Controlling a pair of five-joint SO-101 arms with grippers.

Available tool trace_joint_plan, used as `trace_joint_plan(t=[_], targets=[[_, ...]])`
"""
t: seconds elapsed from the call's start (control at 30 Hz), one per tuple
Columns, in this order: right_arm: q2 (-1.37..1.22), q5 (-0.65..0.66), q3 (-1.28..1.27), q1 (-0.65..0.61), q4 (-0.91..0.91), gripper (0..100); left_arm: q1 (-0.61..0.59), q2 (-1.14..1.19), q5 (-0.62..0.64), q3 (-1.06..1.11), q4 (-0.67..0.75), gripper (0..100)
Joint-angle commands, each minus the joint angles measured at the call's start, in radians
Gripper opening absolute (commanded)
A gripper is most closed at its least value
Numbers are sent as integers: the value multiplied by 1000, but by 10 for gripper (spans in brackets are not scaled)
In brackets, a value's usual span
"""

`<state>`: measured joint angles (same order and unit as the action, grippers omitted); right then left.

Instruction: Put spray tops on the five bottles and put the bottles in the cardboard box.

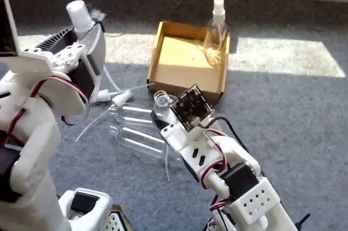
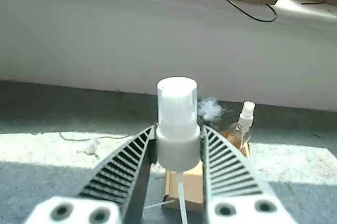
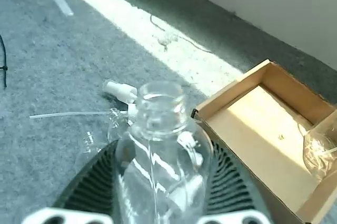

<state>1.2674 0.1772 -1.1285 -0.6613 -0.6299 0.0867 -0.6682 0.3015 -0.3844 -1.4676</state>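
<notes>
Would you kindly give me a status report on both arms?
Left gripper shut on spray top. Right gripper shut on open bottle. One capped bottle standing in cardboard box. Loose bottles lying on carpet nearby.

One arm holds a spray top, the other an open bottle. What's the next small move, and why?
Probably bring the spray top over the bottle and lower its tube into the open neck; both are gripped but apart.
</notes>
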Motion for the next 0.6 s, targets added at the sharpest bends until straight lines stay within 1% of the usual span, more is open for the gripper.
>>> trace_joint_plan(t=[0.0,0.17,0.27,0.37,0.57], targets=[[145,-15,-114,-7,104,5,84,-13,17,-25,63,5],[251,-14,-232,-5,113,5,234,-7,17,-24,63,5],[278,-14,-246,-5,120,5,288,-7,17,-22,61,5],[295,-14,-249,-5,125,5,298,-7,17,25,74,5],[329,-14,-251,-5,122,5,302,-7,17,199,227,5]])
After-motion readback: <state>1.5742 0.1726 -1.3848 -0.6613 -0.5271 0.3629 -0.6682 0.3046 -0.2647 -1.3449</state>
